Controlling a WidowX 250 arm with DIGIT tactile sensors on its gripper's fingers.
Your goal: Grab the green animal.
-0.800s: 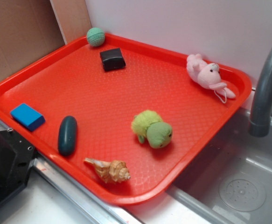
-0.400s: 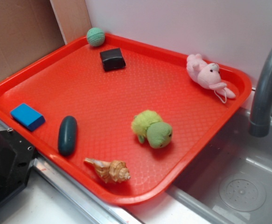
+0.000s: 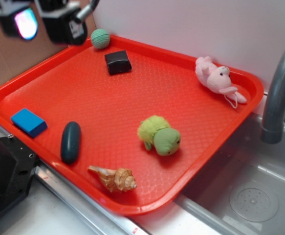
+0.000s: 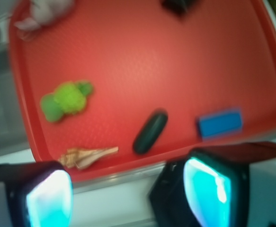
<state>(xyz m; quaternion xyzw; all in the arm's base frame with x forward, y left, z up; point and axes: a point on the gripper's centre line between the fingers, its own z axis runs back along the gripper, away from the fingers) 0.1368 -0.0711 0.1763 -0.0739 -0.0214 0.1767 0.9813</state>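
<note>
The green animal (image 3: 159, 136), a small plush turtle with a fuzzy yellow-green shell and an olive head, lies on the red tray (image 3: 132, 93) right of its middle, toward the front rim. In the blurred wrist view the turtle (image 4: 66, 100) shows at the left. My gripper (image 3: 42, 22) hangs high over the tray's far left corner, well away from the turtle. Its two fingers stand wide apart with nothing between them. From the wrist, the gripper (image 4: 128, 194) frames the tray's near edge.
On the tray also lie a teal knitted ball (image 3: 100, 38), a black block (image 3: 118, 62), a pink plush (image 3: 215, 78), a blue block (image 3: 29, 122), a dark teal capsule (image 3: 70, 142) and a seashell (image 3: 114, 178). A faucet (image 3: 278, 88) and sink (image 3: 250, 191) are at the right.
My gripper has come into the exterior view at the top left; earlier it was out of frame. Nothing on the tray has moved.
</note>
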